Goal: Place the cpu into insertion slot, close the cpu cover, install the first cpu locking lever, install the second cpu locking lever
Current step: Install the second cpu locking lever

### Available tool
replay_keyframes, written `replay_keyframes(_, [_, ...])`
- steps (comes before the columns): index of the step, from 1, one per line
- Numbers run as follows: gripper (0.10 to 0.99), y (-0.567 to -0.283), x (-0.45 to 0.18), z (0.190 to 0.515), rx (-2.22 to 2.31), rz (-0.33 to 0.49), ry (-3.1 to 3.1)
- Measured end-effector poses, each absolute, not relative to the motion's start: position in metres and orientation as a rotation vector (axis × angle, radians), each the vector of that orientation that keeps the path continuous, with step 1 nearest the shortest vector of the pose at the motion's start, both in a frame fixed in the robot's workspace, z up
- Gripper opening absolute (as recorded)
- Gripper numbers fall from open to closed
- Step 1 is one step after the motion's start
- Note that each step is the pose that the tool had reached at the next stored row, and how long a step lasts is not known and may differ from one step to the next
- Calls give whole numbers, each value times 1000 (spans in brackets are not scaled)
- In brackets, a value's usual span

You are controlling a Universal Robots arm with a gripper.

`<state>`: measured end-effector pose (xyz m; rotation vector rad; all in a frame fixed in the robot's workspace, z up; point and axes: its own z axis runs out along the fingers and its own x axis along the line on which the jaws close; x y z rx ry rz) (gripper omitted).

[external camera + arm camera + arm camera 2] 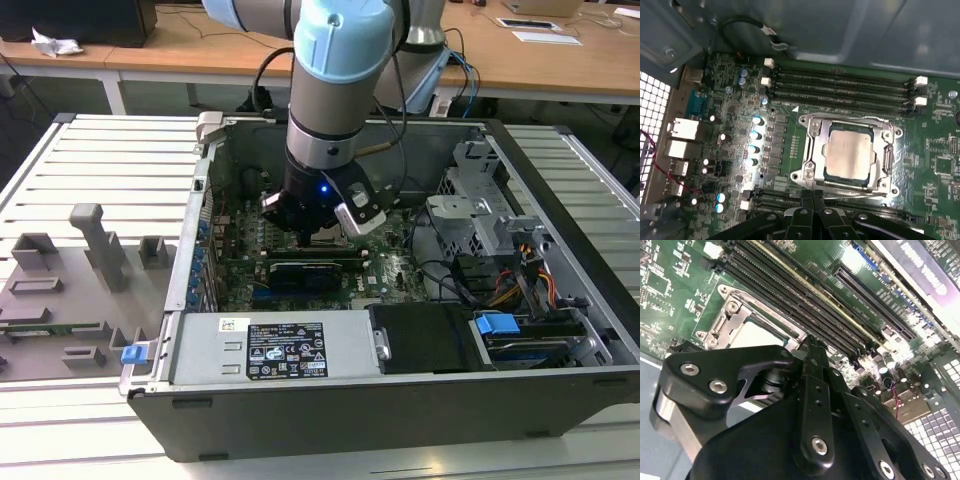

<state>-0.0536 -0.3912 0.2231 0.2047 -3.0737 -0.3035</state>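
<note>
A: Where's the cpu (849,151)?
B: Seated in the slot (812,162), cover (816,131) down around it, just ahead of the fingertips.
A: And the gripper (812,196)?
B: Fingers (807,201) pressed together, holding nothing.
A: Risk?
B: If the tips drift off line, I'd guess they scrape the cover or the memory slots (840,84) beyond.

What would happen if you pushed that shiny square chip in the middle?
The cpu probably wouldn't slide: it lies flat in the socket with the cpu cover framing it. It looks thin, stiff and light, and its smooth metal top seems slippery.
</note>
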Motion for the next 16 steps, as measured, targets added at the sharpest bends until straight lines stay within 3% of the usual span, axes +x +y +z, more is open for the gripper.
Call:
replay_keyframes(4, [106, -402, -55, 222, 206, -377, -3069])
replay_keyframes(16, [106, -402, -65, 205, 207, -431, -3064])
